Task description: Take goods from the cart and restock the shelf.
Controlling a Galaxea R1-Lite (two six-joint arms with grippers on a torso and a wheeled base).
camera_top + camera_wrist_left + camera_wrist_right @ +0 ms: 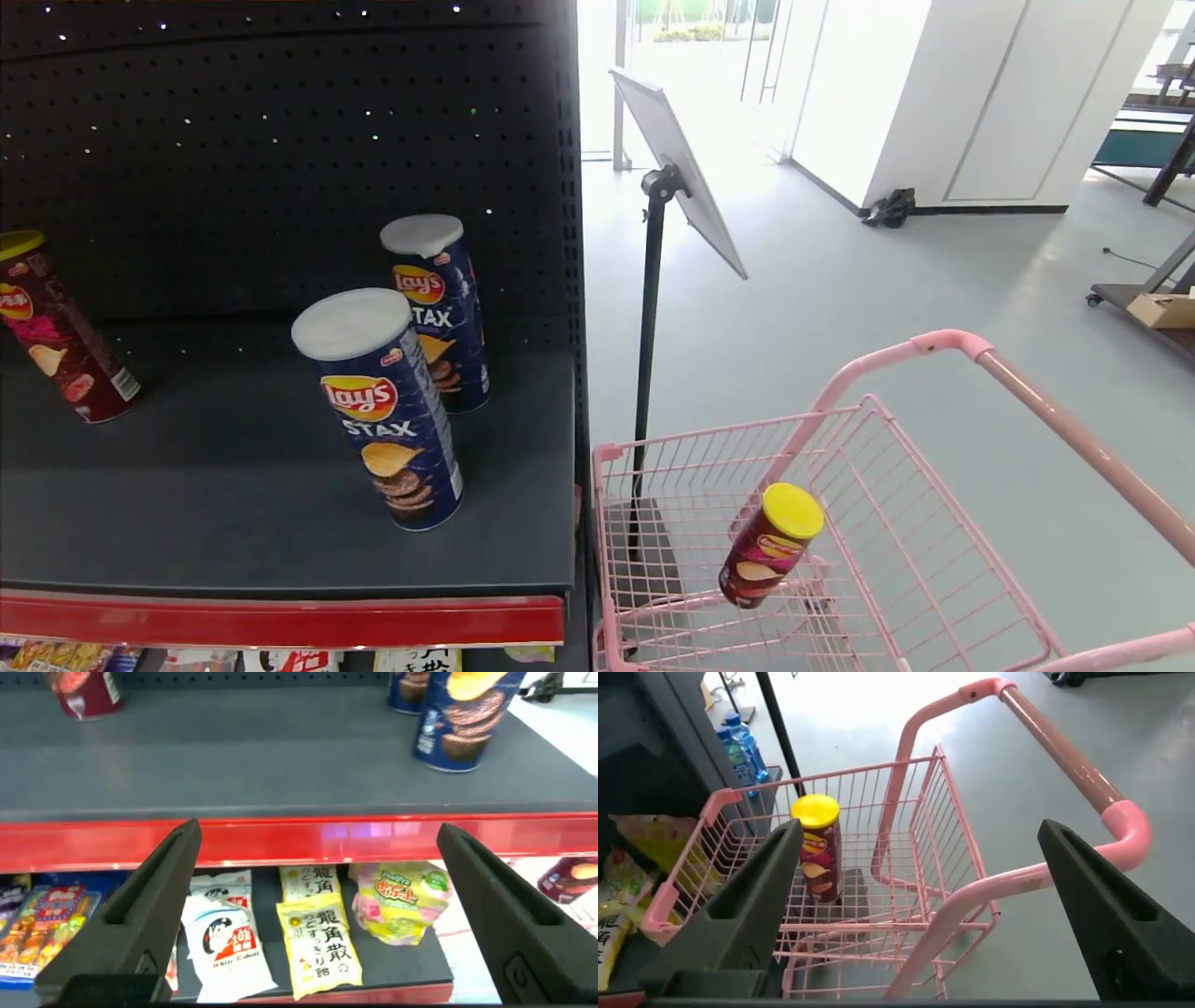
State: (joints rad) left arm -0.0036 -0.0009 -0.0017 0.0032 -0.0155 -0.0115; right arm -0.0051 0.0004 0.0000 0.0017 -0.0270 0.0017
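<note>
The can point(771, 546) with the yellow lid stands inside the cart point(962, 343), on its bottom. The right gripper point(922, 829) is held in front of the cart, jaws wide apart and empty. The left gripper point(318, 833) is also wide and empty, left of the cart, before the shelf point(280, 551) edge. The step in hand seems to be picking. Reach into the cart with the right gripper, keep away from the wire walls, centre the jaws on the can body under the lid, close firmly, then lift straight up.

Shelf deck point(233, 504) looks matt dark metal; pegboard back point(280, 140) is perforated. Cart point(943, 341) is glossy pink coated wire. Cans point(401, 439) are glossy, lids point(351, 322) smooth plastic. Price strip point(280, 621) is glossy red.
</note>
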